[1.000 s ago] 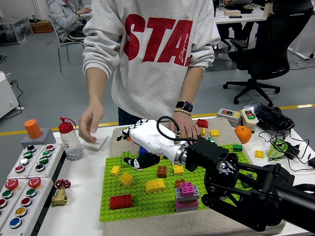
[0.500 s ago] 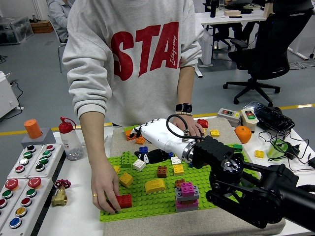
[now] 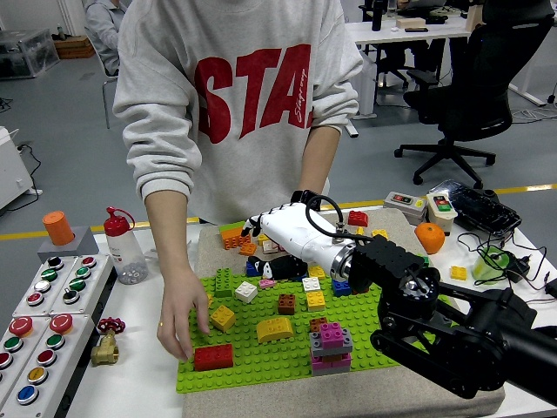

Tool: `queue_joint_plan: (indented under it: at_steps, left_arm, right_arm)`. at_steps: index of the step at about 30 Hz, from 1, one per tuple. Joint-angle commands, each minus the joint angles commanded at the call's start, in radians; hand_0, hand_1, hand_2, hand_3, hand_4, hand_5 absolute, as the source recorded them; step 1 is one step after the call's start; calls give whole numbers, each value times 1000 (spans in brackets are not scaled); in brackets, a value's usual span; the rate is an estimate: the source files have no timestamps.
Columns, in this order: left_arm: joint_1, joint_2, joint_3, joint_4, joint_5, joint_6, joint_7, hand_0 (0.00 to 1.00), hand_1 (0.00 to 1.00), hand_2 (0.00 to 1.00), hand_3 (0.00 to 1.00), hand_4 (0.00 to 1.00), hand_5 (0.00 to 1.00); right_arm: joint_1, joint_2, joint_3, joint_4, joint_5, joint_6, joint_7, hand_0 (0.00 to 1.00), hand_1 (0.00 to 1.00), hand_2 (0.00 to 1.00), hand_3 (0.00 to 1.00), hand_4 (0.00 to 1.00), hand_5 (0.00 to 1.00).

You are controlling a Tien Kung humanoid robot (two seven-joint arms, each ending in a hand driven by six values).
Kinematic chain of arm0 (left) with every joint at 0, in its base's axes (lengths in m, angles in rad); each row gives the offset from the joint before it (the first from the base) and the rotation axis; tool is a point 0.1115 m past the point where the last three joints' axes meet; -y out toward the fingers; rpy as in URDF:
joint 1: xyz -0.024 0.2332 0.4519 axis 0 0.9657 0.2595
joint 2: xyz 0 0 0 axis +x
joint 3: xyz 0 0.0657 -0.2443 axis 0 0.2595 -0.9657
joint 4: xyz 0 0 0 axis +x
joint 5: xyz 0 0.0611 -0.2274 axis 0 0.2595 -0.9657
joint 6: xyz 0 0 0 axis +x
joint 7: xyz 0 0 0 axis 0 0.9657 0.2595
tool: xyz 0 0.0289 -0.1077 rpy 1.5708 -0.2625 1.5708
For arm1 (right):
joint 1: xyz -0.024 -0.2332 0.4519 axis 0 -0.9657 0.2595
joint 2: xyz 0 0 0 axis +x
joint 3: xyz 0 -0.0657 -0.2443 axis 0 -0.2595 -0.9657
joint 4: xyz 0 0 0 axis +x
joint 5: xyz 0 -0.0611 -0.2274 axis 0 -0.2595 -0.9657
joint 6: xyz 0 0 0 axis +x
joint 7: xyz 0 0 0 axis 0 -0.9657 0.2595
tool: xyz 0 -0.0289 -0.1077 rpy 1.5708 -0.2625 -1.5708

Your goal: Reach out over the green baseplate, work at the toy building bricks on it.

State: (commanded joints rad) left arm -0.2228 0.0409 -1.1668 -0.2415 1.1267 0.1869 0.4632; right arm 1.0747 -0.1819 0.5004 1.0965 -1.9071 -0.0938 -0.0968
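A person in a grey sweatshirt (image 3: 235,87) is seen at the far side of the white table (image 3: 139,374). The green baseplate (image 3: 261,353) is laid on a beige mat at the table's middle, with bricks scattered over it. The right arm (image 3: 444,326) is stretched in from the right, its white hand (image 3: 291,231) held over the plate's far edge; whether its fingers grasp anything cannot be told. The person's hand (image 3: 183,313) is set at the plate's near left, fingertips beside the red brick (image 3: 213,357). A pink-and-grey stack (image 3: 331,346) is placed near the right.
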Motion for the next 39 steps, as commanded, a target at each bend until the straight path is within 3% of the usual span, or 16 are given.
queue_joint_plan:
  at_steps: [39]
  left_arm:
    - [-5, 0, -6, 1, 9, -2, 2, 633, 598, 608, 414, 308, 936]
  right_arm:
    - [-27, -31, 36, 28, 11, 15, 0, 707, 695, 656, 650, 485, 346]
